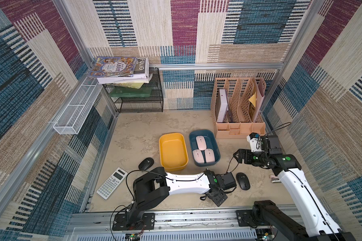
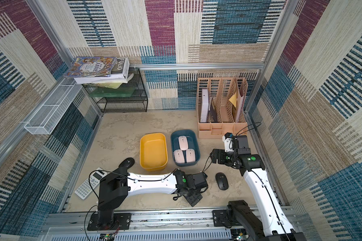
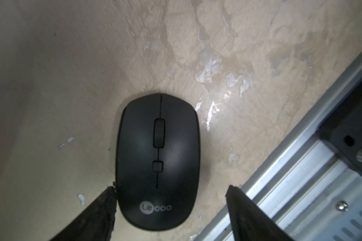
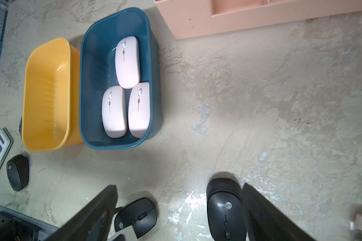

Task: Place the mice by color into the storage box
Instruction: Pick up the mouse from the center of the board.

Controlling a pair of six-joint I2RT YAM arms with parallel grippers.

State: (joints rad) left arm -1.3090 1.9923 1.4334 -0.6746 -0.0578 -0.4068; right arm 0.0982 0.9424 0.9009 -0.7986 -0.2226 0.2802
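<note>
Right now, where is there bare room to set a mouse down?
The yellow bin is empty. The table is bare between the mesh rack and both bins. Crowded: the blue bin, with three pink mice, and the front strip, with the left arm, black mice and calculator.

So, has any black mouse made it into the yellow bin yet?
No, the yellow bin holds nothing; a black mouse near it lies on the tabletop.

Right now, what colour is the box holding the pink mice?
The box is dark blue, clearest in the right wrist view.
</note>
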